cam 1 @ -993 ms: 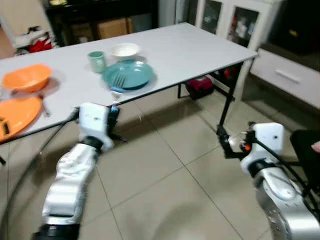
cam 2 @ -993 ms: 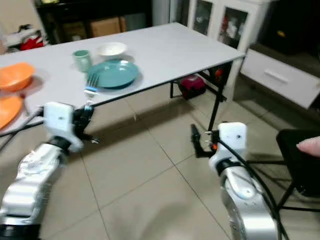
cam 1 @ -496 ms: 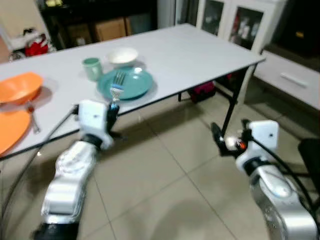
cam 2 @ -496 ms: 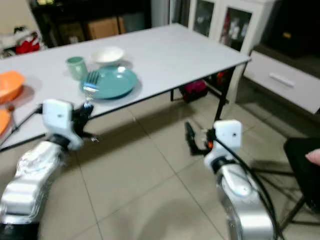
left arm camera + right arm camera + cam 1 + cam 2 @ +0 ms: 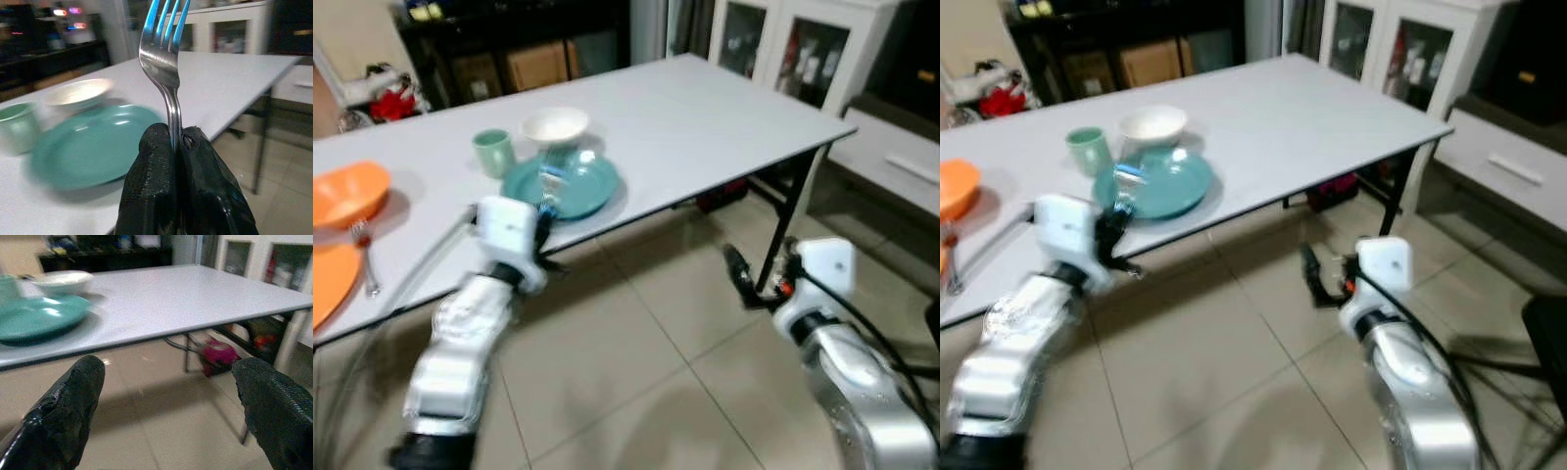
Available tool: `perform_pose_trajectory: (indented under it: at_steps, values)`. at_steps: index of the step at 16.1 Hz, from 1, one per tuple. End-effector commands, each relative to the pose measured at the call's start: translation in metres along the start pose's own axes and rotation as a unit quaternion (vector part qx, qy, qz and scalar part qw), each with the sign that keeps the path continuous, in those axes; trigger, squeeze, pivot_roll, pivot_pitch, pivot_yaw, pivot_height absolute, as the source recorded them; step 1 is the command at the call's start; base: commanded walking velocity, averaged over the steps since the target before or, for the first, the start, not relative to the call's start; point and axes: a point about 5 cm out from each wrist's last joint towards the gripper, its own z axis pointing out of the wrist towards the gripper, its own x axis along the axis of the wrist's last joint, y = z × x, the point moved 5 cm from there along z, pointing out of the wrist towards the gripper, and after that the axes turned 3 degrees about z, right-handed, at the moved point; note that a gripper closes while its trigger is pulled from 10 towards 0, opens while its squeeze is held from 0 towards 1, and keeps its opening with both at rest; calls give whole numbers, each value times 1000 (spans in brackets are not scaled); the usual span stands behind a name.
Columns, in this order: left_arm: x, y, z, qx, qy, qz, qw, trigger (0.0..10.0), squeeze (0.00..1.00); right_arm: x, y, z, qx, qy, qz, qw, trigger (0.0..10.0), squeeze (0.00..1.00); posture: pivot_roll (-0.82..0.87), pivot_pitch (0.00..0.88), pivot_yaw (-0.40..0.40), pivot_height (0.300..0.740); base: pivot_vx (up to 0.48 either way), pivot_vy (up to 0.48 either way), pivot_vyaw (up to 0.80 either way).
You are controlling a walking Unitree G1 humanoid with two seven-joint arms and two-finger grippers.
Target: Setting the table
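White table (image 5: 705, 108) is standing across the far half of the room on a tiled floor (image 5: 636, 362). Left gripper (image 5: 175, 142) is pinching a fork (image 5: 166, 63) upright by its handle, tines up, at the near table edge just in front of the teal plate (image 5: 560, 186). Green cup (image 5: 492, 153) and white bowl (image 5: 555, 125) are sitting just behind the plate. Right gripper (image 5: 166, 396) is hanging wide open and empty over the floor, near the table's right legs.

Two silver, segmented arms end in white wrist housings, black cables trailing, with black textured fingers (image 5: 151, 196).
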Motion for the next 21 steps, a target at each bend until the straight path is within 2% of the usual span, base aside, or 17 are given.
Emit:
perform_pose_trajectory:
  at_steps: [1,7,12,21]
  values:
    - [4,-10,-2,12,3,11,1000,10000,0,7,-6,1,14,10,-1,1000,10000,0,38,0,56,740,371,0,0]
    - [4,-10,-1,12,3,10,1000,10000,0,3,-13,1,34,0,-20,999,10000,0,39,0,57,740,370,0,0]
    - [5,-6,2,3,5,8,1000,10000,0,2,-13,-1,36,-3,-27,999,10000,0,35,0,57,740,372,0,307]
    - [2,5,3,-19,-8,-6,1000,10000,0,-4,-11,0,62,-30,-34,997,10000,0,36,0,43,740,372,0,0]
